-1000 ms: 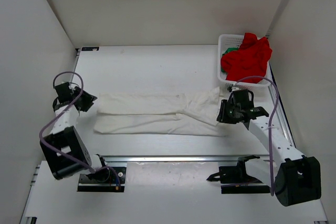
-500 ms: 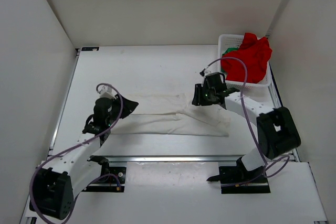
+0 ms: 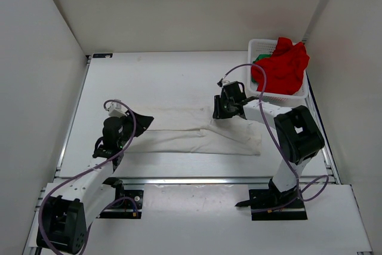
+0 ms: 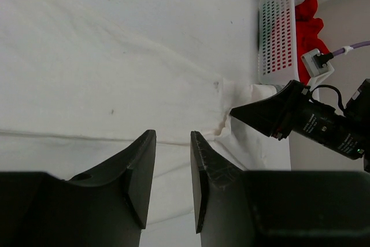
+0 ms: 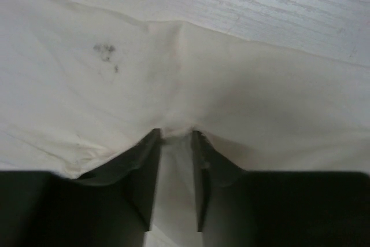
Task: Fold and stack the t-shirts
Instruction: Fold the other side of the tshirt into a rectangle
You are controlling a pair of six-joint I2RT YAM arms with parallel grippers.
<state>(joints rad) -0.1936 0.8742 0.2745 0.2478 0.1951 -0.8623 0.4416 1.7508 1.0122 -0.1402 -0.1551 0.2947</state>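
A white t-shirt lies as a long folded strip across the middle of the table. It also shows in the left wrist view and the right wrist view. My left gripper is at its left end, jaws part open above the cloth. My right gripper is at the strip's upper edge, right of centre, shut on a bunched pinch of the cloth. A red t-shirt is heaped in the white basket.
The basket stands at the back right corner, with a bit of green cloth under the red shirt. White walls close in the left, back and right. A metal rail runs along the near edge. The right arm's cable loops beside the basket.
Both arms have swung in from the shirt's outer ends. The shirt's left end has stayed put as the left gripper moved right over it. The right gripper has moved from the right end to the upper edge.
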